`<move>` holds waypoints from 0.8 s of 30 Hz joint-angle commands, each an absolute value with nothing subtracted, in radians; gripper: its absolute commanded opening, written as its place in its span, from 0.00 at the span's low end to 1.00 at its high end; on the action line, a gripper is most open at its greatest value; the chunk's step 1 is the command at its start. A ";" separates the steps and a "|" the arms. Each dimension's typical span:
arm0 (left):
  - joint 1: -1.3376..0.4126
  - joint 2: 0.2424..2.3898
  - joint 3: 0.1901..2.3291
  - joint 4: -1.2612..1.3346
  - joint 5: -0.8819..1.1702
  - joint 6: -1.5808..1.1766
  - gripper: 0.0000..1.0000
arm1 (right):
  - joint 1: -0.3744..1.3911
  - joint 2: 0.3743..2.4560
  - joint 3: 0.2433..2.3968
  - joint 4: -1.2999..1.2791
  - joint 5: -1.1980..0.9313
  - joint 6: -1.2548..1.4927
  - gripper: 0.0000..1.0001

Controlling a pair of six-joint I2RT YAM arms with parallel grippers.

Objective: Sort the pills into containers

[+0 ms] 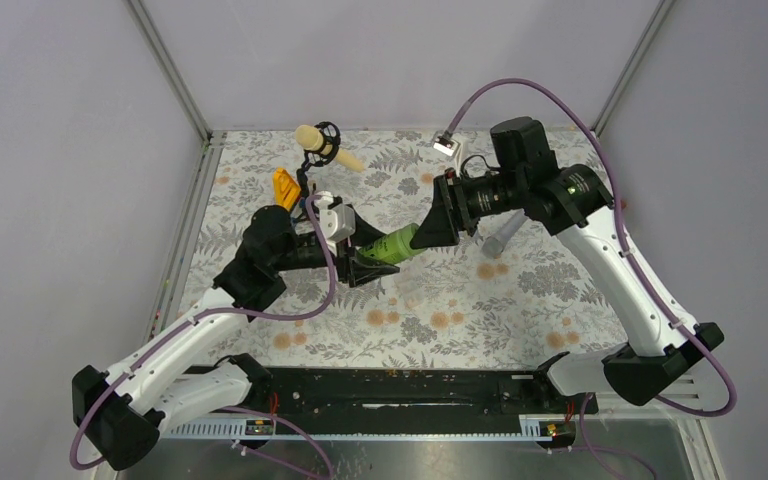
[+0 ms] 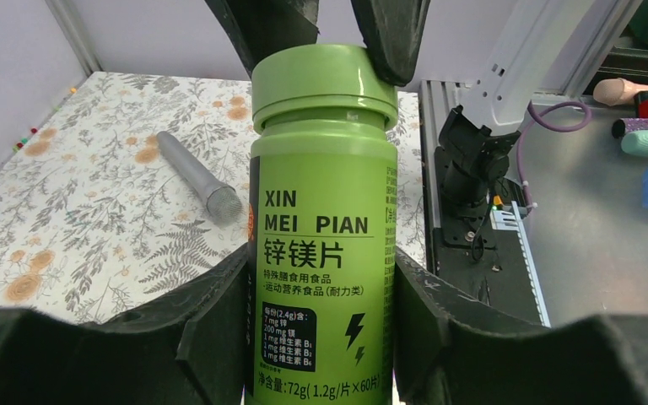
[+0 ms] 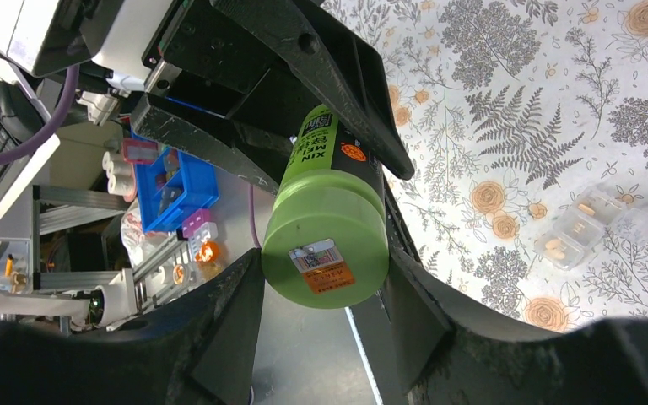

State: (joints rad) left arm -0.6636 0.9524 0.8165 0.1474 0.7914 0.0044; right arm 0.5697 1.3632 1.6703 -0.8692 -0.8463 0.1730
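Clear colourless plastic containers [image 3: 580,226] lie on the floral patterned mat [image 3: 506,101]. They are small and low, joined in a short row. Inside them I can see a few pale orange pills [image 3: 587,208]. They show clearly only in the right wrist view, off to the side of the bottle and apart from it; in the top view I can only faintly make them out against the mat.

Above the mat, the green plastic bottle [image 1: 397,243] with a green screw cap [image 2: 321,84] is held between the two arms, lying slanted. Its label has black text, "XIN MEI PIAN", and Chinese characters. The left gripper [image 2: 321,337] is closed on the body of the bottle, with one black finger pressed on each side of the label. The right gripper [image 3: 325,316] is closed on the cap end, and its fingers [image 2: 392,42] touch the cap from both sides. On the flat top of the cap there is a small white and orange sticker [image 3: 322,263].

In the top view both grippers meet near the middle of the mat, the left gripper [image 1: 365,265] low and the right gripper [image 1: 438,232] higher.

A grey microphone-shaped stick [image 1: 500,238] with a mesh head lies on the mat just beside the right wrist. Near the far edge there is a yellow-orange object [image 1: 285,188] and a cream-coloured rod inside a black ring [image 1: 325,147].
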 commanded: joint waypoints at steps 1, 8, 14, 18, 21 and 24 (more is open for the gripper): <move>-0.660 0.957 0.896 0.206 0.837 0.028 0.00 | 0.596 1.379 1.704 -0.960 -0.845 0.098 0.45; -0.661 0.968 0.896 0.247 0.831 0.003 0.00 | 0.615 1.356 1.622 -0.854 -0.767 0.176 0.44; -0.661 0.970 0.851 0.395 0.790 -0.092 0.00 | 0.619 1.262 1.408 -0.526 -0.694 0.467 0.42; -0.661 0.975 0.841 0.419 0.778 -0.102 0.00 | 0.621 1.237 1.353 -0.455 -0.625 0.595 0.42; -0.661 0.983 0.840 0.442 0.770 -0.113 0.00 | 0.624 1.238 1.343 -0.428 -0.618 0.664 0.42; -0.661 0.987 0.843 0.452 0.771 -0.122 0.00 | 0.627 1.227 1.327 -0.409 -0.646 0.636 0.40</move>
State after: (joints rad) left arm -0.6411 0.9913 0.8070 0.1715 0.7628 -0.0998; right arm 0.5892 1.2118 1.3685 -0.4740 -0.6437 0.5720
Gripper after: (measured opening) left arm 0.517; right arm 0.581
